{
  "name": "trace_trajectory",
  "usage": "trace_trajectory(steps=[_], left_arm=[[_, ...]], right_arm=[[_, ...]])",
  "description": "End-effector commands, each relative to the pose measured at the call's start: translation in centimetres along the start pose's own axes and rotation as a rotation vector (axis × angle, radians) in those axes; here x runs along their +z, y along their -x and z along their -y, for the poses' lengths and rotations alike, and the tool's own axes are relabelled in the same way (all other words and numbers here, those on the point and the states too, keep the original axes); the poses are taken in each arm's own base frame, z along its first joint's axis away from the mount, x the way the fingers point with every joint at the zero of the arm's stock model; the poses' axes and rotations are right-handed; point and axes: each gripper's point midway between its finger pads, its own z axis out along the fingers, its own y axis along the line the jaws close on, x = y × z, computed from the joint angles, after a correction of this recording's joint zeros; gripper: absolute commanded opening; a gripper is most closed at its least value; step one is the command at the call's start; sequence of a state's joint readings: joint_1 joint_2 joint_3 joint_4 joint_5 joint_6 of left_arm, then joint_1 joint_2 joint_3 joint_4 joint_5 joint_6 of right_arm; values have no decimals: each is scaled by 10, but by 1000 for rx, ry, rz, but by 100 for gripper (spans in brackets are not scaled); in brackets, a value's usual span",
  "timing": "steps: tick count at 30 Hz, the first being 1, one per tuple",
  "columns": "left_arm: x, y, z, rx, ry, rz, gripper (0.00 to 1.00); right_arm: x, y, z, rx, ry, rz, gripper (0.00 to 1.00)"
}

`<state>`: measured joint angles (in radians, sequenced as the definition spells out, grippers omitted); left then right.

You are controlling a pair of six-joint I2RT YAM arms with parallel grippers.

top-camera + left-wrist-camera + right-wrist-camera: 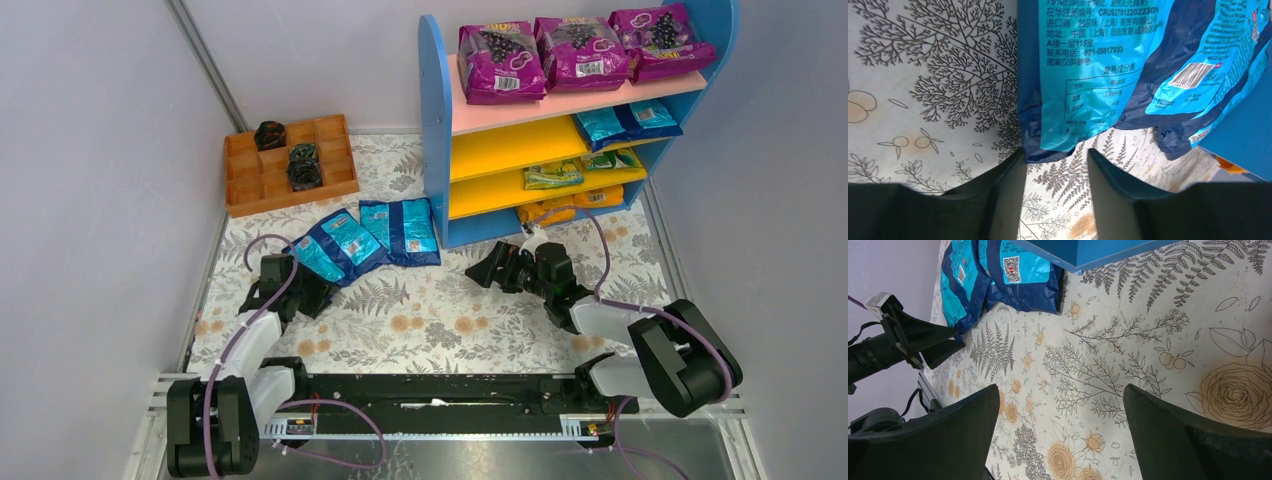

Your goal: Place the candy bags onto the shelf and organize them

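Note:
Two shiny blue candy bags [358,240] lie overlapping on the floral table, left of the shelf [436,130]. The shelf's yellow boards hold blue bags [628,122] and green-yellow bags [553,176]; the blue bottom board holds orange bags [560,208]. My left gripper [318,292] is open and empty, low over the table. The leftmost blue bag's near edge [1088,75] lies just ahead of its fingertips. My right gripper [487,272] is open and empty in front of the shelf's base [1088,250]. It faces left toward the blue bags [998,275] and the left gripper [923,337].
Three purple grape-print bags [580,48] sit on the pink top board. An orange compartmented tray [262,182] with dark items stands at the back left. Grey walls close in on the left and right sides.

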<state>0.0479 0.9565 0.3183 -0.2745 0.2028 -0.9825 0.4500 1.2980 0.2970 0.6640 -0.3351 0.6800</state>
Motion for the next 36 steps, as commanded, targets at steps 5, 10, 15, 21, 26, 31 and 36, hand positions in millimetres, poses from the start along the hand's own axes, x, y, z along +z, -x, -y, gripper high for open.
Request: trace_trajectory(steps=[5, 10, 15, 21, 26, 31, 36], left_arm=[[2, 14, 20, 58, -95, 58, 25], [-5, 12, 30, 86, -132, 39, 0], [-21, -1, 51, 98, -238, -33, 0], [-46, -43, 81, 116, -379, -155, 0], [-59, -92, 98, 137, -456, -248, 0], [-65, -132, 104, 178, -490, -335, 0], [-69, -159, 109, 243, -518, -398, 0]], right_arm=[[6, 7, -11, -12, 39, 8, 100], [7, 7, -10, -11, 38, 4, 100], [9, 6, -10, -5, 35, -6, 100], [14, 4, -14, 46, 39, -46, 100], [19, -10, -52, 252, 202, -74, 100], [31, -31, -99, 391, 346, -125, 100], [51, -54, -100, 427, 291, -188, 100]])
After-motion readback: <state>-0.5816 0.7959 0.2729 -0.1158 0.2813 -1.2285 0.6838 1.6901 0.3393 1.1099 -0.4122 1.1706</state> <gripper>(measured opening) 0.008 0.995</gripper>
